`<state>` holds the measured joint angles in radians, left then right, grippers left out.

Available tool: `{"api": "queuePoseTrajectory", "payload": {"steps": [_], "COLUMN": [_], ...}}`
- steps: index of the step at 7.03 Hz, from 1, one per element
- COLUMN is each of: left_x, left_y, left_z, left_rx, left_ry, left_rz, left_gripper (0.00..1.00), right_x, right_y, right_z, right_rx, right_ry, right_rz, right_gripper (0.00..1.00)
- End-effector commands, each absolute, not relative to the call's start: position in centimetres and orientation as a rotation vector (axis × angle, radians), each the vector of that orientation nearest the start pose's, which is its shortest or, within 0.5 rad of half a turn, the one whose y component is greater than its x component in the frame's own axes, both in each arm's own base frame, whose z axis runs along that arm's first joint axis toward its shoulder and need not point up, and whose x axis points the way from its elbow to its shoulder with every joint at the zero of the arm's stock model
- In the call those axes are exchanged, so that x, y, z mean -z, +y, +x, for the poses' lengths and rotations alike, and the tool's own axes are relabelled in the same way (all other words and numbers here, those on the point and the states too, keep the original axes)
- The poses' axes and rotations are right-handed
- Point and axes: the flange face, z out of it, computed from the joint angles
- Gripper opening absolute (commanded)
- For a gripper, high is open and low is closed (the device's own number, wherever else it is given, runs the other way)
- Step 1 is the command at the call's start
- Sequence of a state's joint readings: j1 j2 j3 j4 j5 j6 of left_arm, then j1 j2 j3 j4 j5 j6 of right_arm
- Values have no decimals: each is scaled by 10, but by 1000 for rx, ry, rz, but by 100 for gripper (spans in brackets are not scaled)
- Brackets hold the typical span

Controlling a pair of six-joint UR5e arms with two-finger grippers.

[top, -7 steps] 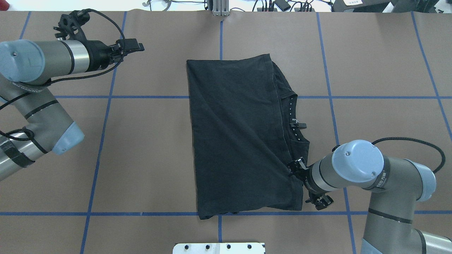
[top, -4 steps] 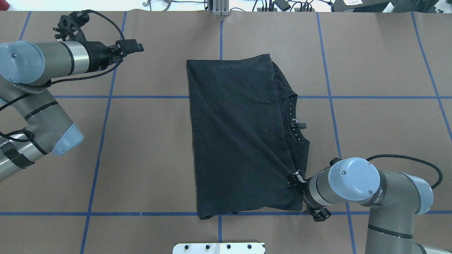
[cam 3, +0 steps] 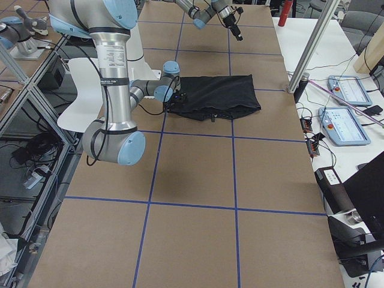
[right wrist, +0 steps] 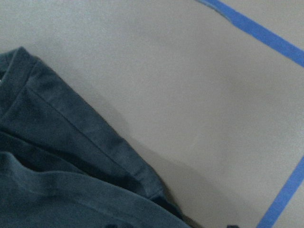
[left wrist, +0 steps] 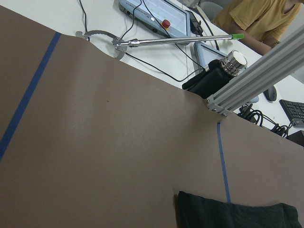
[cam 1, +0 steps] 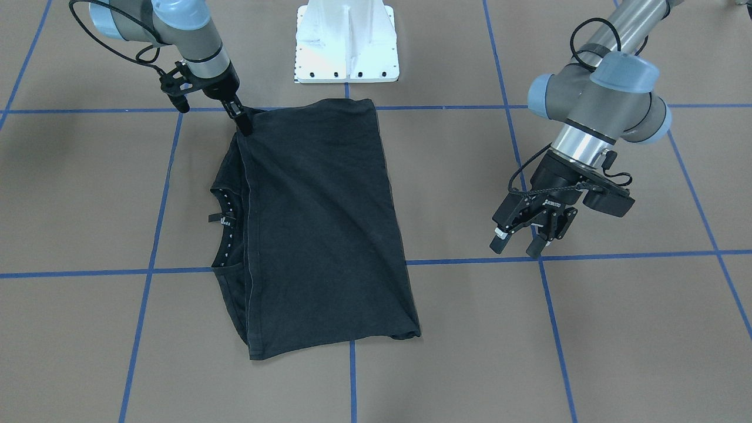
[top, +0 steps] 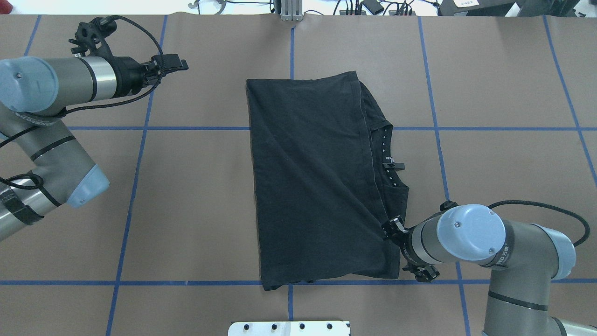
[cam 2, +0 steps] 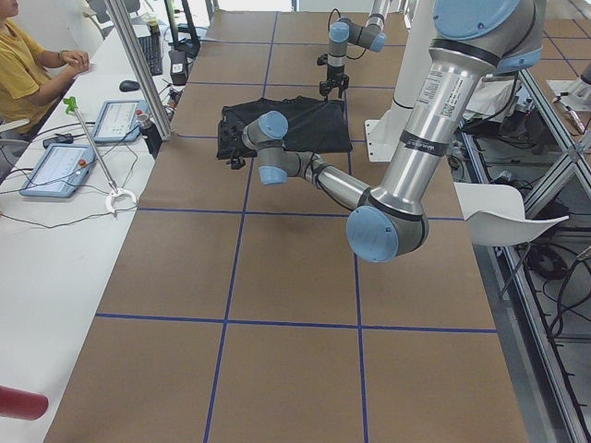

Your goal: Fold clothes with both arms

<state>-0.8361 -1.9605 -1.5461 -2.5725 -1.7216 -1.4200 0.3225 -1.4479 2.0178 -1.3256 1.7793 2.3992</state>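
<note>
The black T-shirt (top: 317,177) lies folded into a tall rectangle in the middle of the table, also seen in the front-facing view (cam 1: 317,223). Its dotted neck lining (top: 385,154) peeks out along the right side. My right gripper (top: 389,228) sits low at the shirt's near right corner, and the front-facing view shows its fingers (cam 1: 244,126) still wide open at the fabric edge. The right wrist view shows only a sleeve hem (right wrist: 57,156) on the table. My left gripper (cam 1: 517,247) hangs open and empty above bare table, far left of the shirt (top: 182,63).
The white pedestal base (cam 1: 346,41) stands at the table's near edge. Blue tape lines (top: 135,186) grid the brown surface. A side bench beyond the far edge holds tablets (cam 3: 345,126), with a seated person (cam 2: 28,65) there. An aluminium post (left wrist: 256,76) stands at the far edge.
The right arm's elbow swung toward the near edge, then back a little, while its gripper stayed at the shirt corner. The left gripper drifted slightly left. The shirt kept its shape.
</note>
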Motion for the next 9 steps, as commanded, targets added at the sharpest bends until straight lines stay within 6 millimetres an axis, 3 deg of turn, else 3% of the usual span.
{"api": "queuePoseTrajectory", "payload": {"steps": [1,7,9], "left_x": [-337,-341,-341], "left_y": [-558,-557,-556], "left_z": [344,342,343], "left_rx": [474,481,480], "left_ry": [1275,1267,1268], "left_rz": [545,548,547], "left_gripper": [100,100,100], "right_x": [-368,-394,-388], "right_y": [-277,-276,-276], "right_z": [-459,-476,-476], "right_rx": [-1004,-996,-983], "right_ry": [-778,-730,-741], "right_rz": [-390,-379,-380], "right_gripper": [82,73,0]}}
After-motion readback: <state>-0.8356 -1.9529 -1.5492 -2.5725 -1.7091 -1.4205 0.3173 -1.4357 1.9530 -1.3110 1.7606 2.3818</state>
